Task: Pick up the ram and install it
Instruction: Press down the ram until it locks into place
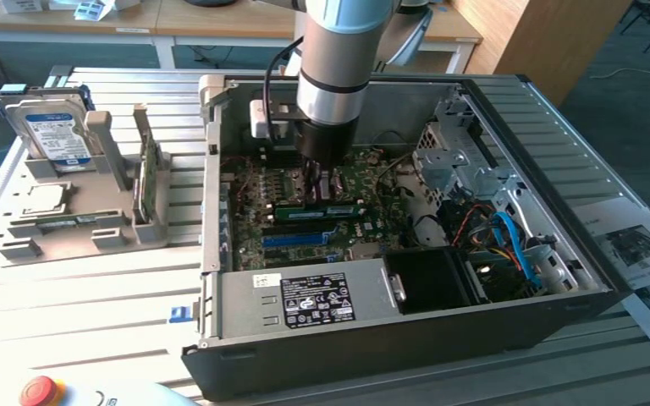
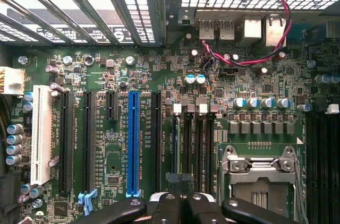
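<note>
One ram (image 1: 331, 208) seated on motherboard (image 2: 106, 75) just below tool (image 2: 180, 203); tool closed, gripping nothing.

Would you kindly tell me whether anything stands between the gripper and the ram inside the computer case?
Nothing visible does. The gripper, jaws shut, hangs right above the ram, which lies along the memory slots of the motherboard. The red and black cable runs apart, near the rear ports.
</note>
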Available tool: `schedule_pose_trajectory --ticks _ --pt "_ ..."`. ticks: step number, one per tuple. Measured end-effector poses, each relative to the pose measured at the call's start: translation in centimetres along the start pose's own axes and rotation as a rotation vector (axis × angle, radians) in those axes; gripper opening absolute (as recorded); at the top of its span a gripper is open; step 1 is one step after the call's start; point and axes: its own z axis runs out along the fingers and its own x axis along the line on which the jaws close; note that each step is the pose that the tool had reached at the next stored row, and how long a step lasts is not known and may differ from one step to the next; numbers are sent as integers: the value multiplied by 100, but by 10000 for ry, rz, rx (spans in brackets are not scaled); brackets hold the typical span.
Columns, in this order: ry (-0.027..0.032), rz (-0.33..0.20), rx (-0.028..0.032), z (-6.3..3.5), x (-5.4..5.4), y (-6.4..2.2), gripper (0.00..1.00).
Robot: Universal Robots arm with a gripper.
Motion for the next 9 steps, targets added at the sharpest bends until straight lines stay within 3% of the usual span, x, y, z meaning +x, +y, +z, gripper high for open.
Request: schedule_pose_trajectory --ticks 9 --pt "0 -2 1 10 8 3 11"
